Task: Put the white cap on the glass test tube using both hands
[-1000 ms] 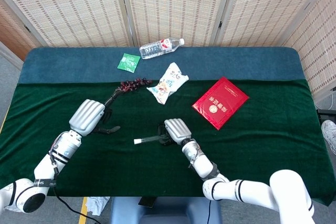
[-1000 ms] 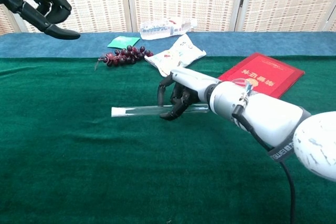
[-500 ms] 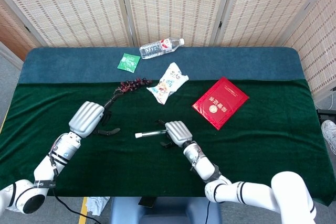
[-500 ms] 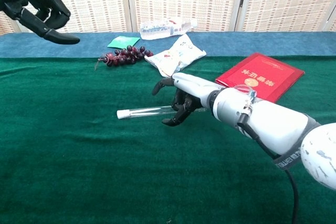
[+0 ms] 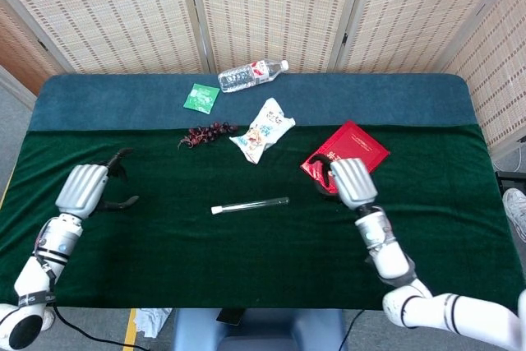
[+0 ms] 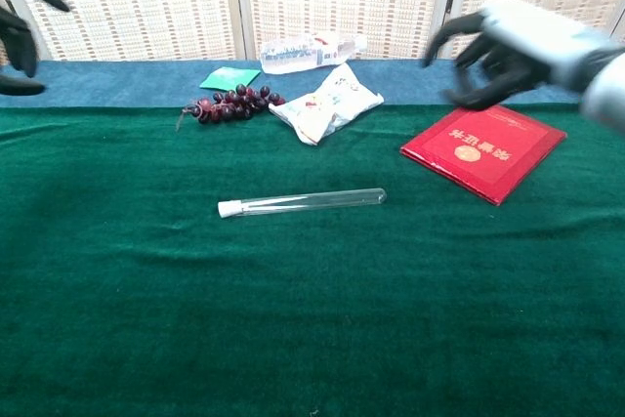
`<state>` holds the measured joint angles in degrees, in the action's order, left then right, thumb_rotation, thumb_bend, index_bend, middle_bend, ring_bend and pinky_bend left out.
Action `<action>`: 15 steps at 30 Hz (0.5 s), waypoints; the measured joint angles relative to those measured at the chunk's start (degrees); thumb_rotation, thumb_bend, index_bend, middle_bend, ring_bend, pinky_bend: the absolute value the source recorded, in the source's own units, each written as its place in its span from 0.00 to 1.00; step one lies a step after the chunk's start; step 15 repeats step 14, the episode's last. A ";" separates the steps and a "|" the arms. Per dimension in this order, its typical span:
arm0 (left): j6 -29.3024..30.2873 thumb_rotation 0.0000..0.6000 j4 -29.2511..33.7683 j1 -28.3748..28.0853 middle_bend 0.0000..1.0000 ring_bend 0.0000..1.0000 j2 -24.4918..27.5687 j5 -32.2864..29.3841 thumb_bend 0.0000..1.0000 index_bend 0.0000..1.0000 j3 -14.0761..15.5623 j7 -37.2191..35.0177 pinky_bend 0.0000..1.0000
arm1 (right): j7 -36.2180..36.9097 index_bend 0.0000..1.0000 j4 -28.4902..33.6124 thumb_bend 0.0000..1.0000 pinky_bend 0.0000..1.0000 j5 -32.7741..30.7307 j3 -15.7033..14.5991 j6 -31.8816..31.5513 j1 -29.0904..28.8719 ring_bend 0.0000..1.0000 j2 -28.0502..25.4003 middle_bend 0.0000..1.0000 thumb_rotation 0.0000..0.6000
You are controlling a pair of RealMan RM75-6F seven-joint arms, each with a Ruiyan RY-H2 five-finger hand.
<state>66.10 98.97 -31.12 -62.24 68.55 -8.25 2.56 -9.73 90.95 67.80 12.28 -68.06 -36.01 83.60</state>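
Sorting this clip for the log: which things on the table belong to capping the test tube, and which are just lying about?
Part of the job:
test tube, lying on the green cloth
white cap, already on its left end
left hand and right hand, both holding nothing

Just lying about:
water bottle
green packet
grapes
snack bag
red booklet

Test tube (image 6: 303,202) lies between both hands, capped.

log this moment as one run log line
test tube: flat on green cloth, white cap on its left end | left hand: open, empty, far left | right hand: open, empty, above red booklet
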 measured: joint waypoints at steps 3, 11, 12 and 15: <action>3.96 0.89 -1.08 2.80 0.40 0.28 -0.12 -1.41 0.27 0.18 0.59 2.55 0.27 | -0.03 0.26 3.07 0.46 0.24 2.26 -1.87 -2.72 3.83 0.26 -6.49 0.18 1.00; 15.10 0.90 -1.90 11.09 0.35 0.22 -0.89 -2.05 0.27 0.17 2.65 5.82 0.19 | 7.86 0.17 6.39 0.46 0.12 8.21 -6.89 -11.27 14.50 0.14 -15.89 0.09 1.00; 16.51 0.90 -1.57 12.44 0.35 0.22 -0.97 -1.67 0.27 0.17 3.15 5.79 0.19 | 8.95 0.17 6.49 0.46 0.12 8.80 -7.45 -11.84 15.48 0.14 -16.54 0.09 1.00; 18.59 0.90 -0.87 14.34 0.35 0.22 -1.08 -0.60 0.27 0.17 4.00 5.92 0.18 | 11.22 0.16 6.71 0.46 0.12 10.06 -8.71 -12.74 17.56 0.14 -17.89 0.09 1.00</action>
